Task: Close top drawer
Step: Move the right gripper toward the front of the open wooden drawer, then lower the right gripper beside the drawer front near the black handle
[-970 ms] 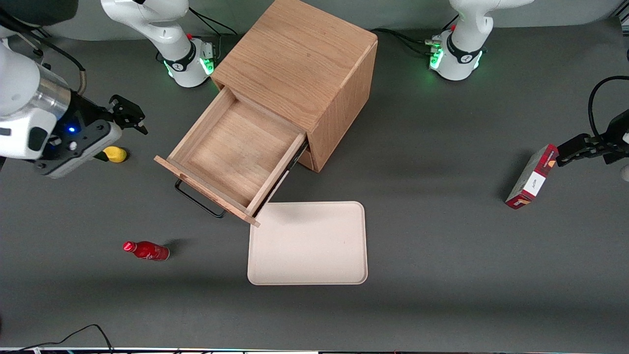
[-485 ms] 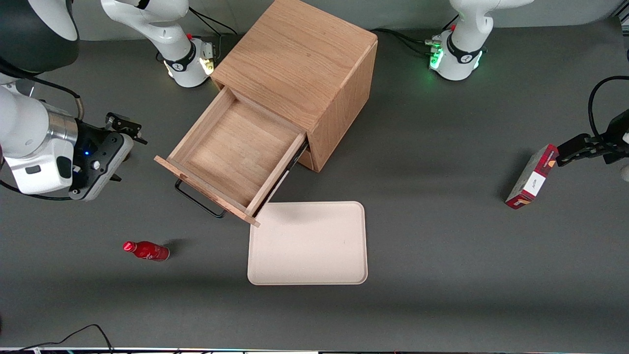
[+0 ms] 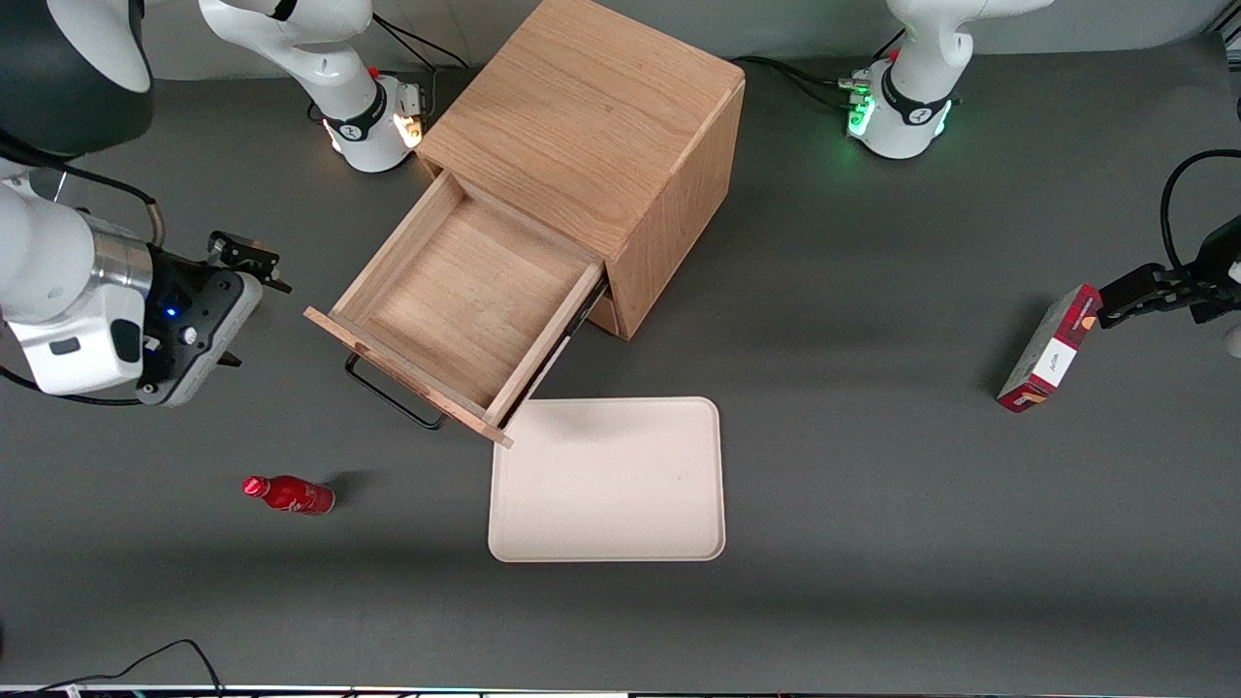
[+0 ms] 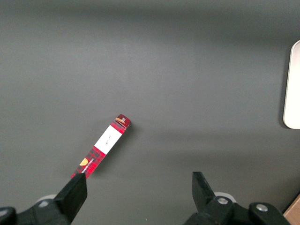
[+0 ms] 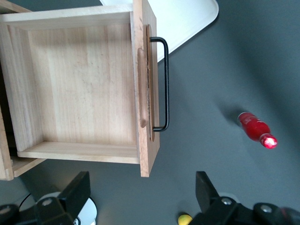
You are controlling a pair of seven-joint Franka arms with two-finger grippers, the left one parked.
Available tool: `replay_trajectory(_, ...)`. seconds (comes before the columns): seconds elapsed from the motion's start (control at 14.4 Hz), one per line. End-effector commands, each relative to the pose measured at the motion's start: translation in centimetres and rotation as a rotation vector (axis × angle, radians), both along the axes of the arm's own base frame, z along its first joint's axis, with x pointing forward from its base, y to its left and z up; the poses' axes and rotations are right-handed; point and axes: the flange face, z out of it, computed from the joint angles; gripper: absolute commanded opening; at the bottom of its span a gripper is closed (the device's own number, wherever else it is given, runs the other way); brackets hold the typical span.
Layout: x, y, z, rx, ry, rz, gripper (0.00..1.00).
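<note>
Dark grey matting covers the table (image 3: 873,504), on which a wooden cabinet (image 3: 591,126) is set at a slant. Its top drawer (image 3: 465,296) is drawn fully out and is seen bare inside, with the black bar handle (image 3: 388,393) at its front. Seen from the drawer's middle in the front view, the gripper (image 3: 236,305) is held at about nine o'clock, well apart from the drawer and above the table. Its fingers (image 5: 77,190) are spread wide with nothing between them. A red bottle (image 3: 289,494) is laid at roughly seven o'clock, a cream tray (image 3: 609,480) at five. What may be a small yellow object (image 5: 184,219) is glimpsed near the fingers.
</note>
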Motion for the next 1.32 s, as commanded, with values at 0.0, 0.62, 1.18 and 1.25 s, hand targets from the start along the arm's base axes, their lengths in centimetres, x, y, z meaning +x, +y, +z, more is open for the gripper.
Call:
replay_trajectory(0.0,1.8,-0.1,-3.7,0.027,0.063,0.02,1.0)
replay_trajectory(0.62,5.1,0.0,-11.3,0.062,0.104,-0.011,1.0)
replay_trajectory(1.18,5.6,0.5,-16.5,0.05,0.119,-0.062,1.0)
replay_trajectory(1.25,5.7,0.5,-16.7,0.049,0.117,-0.078,1.0)
